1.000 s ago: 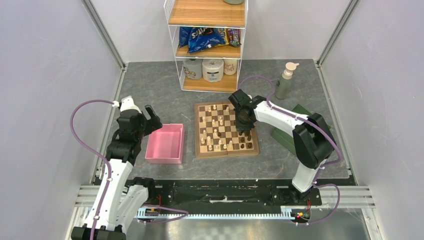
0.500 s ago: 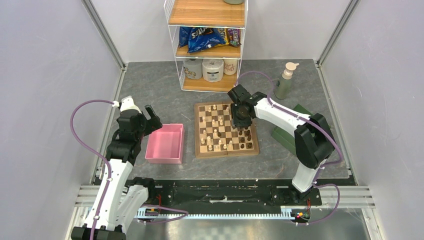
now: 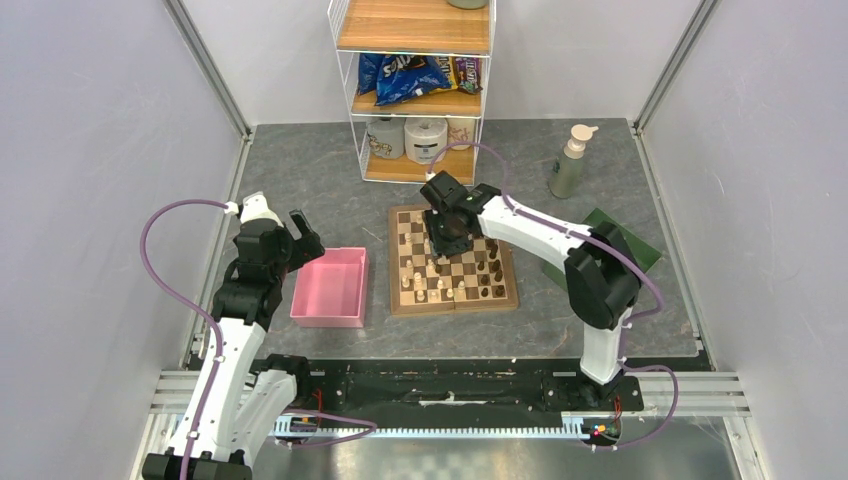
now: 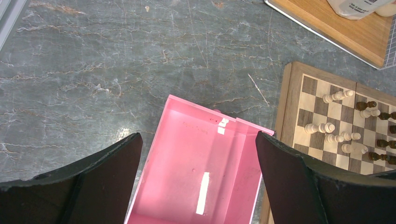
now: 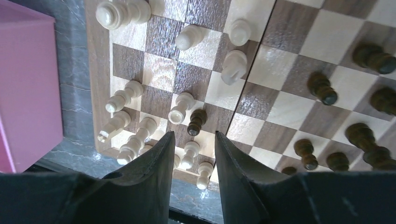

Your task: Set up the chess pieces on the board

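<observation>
Pieces (image 5: 184, 107), turned cream and dark, dot the checkered wooden board (image 5: 280, 109); right gripper (image 5: 194, 138) narrow, left gripper (image 4: 197, 140) wide.

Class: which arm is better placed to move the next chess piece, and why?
Right. The right claw hangs directly over the board among the chess pieces; the left claw sits over the pink tray, beside the board.

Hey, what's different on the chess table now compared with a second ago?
The right gripper shifted a little left over the board, from its right side to about its middle. Its jaws now stand apart with nothing clamped between them. The left gripper stayed wide open above the pink tray. The tray and board did not move.
</observation>
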`<state>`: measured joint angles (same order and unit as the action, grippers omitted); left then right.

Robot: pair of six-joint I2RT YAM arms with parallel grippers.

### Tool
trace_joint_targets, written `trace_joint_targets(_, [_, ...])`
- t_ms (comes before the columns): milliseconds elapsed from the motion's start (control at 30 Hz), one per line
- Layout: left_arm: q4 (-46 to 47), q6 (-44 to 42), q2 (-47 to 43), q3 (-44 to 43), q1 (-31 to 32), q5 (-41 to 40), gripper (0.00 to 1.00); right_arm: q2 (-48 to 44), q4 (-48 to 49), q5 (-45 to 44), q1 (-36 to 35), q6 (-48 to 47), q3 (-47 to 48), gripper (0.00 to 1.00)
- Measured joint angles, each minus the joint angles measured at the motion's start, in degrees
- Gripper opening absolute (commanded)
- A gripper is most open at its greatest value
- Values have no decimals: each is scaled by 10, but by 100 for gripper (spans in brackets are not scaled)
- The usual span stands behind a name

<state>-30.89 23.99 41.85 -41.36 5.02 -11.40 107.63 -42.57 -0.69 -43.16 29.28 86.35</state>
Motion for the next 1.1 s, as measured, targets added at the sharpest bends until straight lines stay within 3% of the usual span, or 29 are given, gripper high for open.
trace_joint_targets(600, [0, 0, 0, 0, 0, 0, 99, 45, -2, 7, -10, 1, 4, 36])
trace_joint_targets(867, [0, 0, 0, 0, 0, 0, 99, 48, -2, 12, -11, 1, 4, 20])
trace_joint_targets(1100, [0, 0, 0, 0, 0, 0, 99, 46, -4, 3, -12, 1, 4, 18])
